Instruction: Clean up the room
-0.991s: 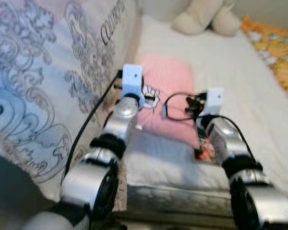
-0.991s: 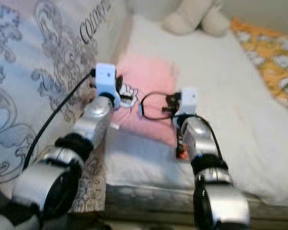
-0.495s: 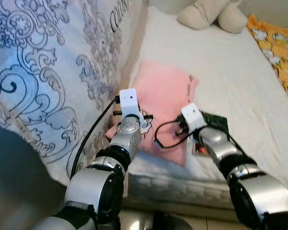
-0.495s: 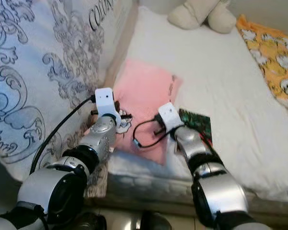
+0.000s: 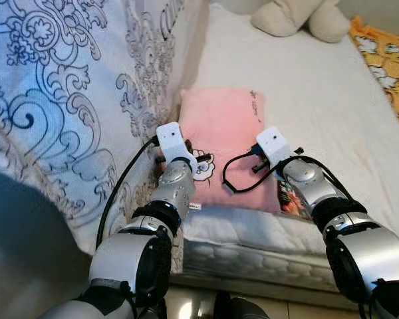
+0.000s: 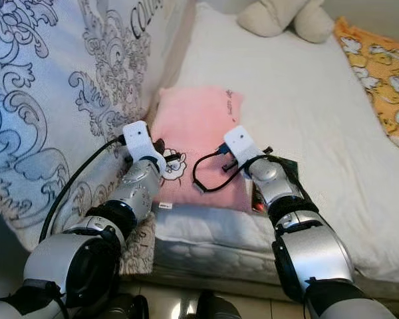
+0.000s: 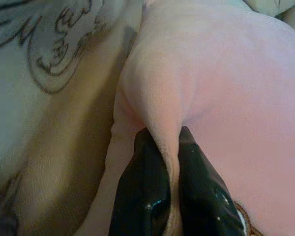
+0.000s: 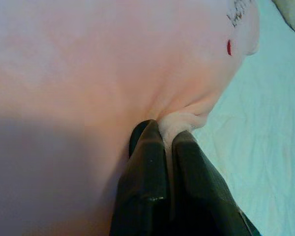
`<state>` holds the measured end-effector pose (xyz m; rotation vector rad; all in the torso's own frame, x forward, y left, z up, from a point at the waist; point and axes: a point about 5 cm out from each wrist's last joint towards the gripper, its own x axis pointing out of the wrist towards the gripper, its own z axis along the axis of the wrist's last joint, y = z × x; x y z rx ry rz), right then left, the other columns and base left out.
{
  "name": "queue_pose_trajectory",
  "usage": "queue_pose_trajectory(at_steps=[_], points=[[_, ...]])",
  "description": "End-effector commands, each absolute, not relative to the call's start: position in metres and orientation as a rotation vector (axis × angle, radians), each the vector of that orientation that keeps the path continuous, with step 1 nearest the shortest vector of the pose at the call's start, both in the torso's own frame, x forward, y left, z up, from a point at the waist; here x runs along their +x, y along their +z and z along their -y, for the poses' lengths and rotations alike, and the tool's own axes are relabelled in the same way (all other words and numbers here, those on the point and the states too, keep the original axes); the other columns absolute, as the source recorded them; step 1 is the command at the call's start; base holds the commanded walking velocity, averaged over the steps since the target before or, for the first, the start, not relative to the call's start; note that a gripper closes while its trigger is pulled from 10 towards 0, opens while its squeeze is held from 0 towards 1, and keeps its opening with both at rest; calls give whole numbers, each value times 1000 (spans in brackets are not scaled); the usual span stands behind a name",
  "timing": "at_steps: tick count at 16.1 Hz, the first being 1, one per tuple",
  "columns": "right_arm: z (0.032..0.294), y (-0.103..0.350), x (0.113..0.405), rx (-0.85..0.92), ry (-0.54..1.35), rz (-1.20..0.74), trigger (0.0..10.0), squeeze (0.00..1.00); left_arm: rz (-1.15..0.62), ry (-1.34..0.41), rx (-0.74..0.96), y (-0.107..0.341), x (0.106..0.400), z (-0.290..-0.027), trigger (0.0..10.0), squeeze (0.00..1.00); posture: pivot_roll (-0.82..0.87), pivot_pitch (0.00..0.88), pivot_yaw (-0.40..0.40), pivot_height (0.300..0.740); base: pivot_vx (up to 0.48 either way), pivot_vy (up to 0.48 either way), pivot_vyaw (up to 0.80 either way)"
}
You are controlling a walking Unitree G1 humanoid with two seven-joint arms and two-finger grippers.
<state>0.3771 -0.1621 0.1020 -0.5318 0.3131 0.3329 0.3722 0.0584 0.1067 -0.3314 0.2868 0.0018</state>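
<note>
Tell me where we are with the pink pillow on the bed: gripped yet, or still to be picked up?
Done: both grippers have a grip. The left gripper pinches a fold of the pink pillow near the patterned blanket; the right gripper pinches its other side. In hand: the pillow, resting on the white mattress. Left: moving it to its place, then the dark booklet beside the right arm.

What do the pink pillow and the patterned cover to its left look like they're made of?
Pink pillow: probably soft plush or fleece, matte; it puckers into folds where the left gripper and right gripper pinch it. Patterned cover: seemingly soft, fuzzy plush or fleece, matte, printed with dark scrollwork; the exact fibre is unclear.
</note>
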Motion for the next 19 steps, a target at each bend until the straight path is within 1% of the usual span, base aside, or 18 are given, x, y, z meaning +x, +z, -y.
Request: queue_pose_trajectory(at_steps=[1,2,5,6,10,11,13,15,16,17,18,19], points=[[175,102,377,-544,281,-333,10000,0,-325,-180,-402,118,350,22,10000,0,21,129,-110,740,0,0,0],[176,97,374,-536,276,-351,10000,0,-281,-189,-345,123,356,16,10000,0,26,118,-110,740,0,0,0],[176,89,370,-541,272,-372,10000,0,-245,-214,-297,127,358,14,10000,0,29,106,-109,740,0,0,0],[179,86,368,-525,252,-381,10000,1000,-220,-238,-275,130,359,15,10000,1000,33,93,-111,740,0,0,0],[191,88,368,-428,177,-371,10000,1000,-206,-254,-285,130,356,18,10000,1000,37,75,-115,740,0,0,0],[194,92,369,-395,163,-346,10000,1000,-208,-255,-314,128,354,20,10000,1000,33,72,-117,740,0,0,0],[196,95,370,-388,160,-324,10000,1000,-173,-275,-328,134,354,22,10000,1000,28,64,-118,740,0,0,0],[201,100,371,-383,136,-282,10000,1000,-69,-312,-320,153,357,22,10000,1000,28,53,-124,740,0,0,0],[206,111,373,-377,106,-199,10000,1000,115,-366,-228,178,355,17,10000,1000,41,35,-126,740,0,0,0],[207,116,374,-376,95,-164,10000,1000,186,-389,-186,188,351,15,10000,1000,41,35,-126,740,0,0,0],[208,119,375,-375,90,-143,10000,1000,224,-403,-163,193,349,14,10000,1000,41,35,-126,740,0,0,0],[219,130,372,-317,0,-26,10000,1000,237,-432,-119,190,341,3,10000,1000,53,12,-121,740,0,0,0]])
